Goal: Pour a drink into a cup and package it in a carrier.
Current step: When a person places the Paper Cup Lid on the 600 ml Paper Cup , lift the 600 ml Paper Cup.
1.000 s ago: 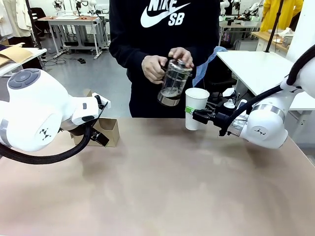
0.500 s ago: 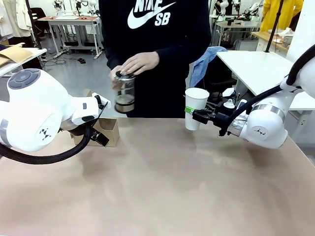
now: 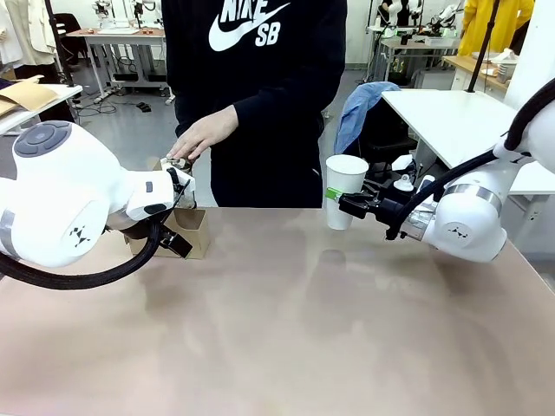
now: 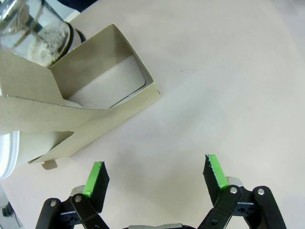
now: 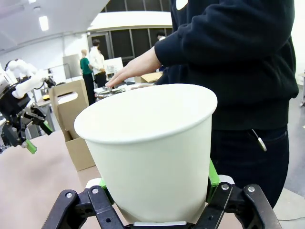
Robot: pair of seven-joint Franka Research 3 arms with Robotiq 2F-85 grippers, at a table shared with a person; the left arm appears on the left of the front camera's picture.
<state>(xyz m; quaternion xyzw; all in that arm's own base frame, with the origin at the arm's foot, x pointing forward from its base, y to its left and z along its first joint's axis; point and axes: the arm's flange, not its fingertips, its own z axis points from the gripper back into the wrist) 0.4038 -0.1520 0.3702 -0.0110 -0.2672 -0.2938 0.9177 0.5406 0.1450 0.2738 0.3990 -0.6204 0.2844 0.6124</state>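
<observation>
Two grippers differ: the right gripper [image 3: 341, 204] clenches the tall white paper cup [image 3: 347, 180] between its pads; the left gripper [image 4: 155, 172] gapes released, the brown cardboard carrier [image 4: 114, 116] just ahead.

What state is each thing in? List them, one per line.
cup: upright, unlidded, gripped by the right tool.
right tool: shut on the cup.
carrier: upright, visible pocket empty.
left tool: open, empty, near the carrier.
glass jar: beside the carrier, person's hand on top.
</observation>
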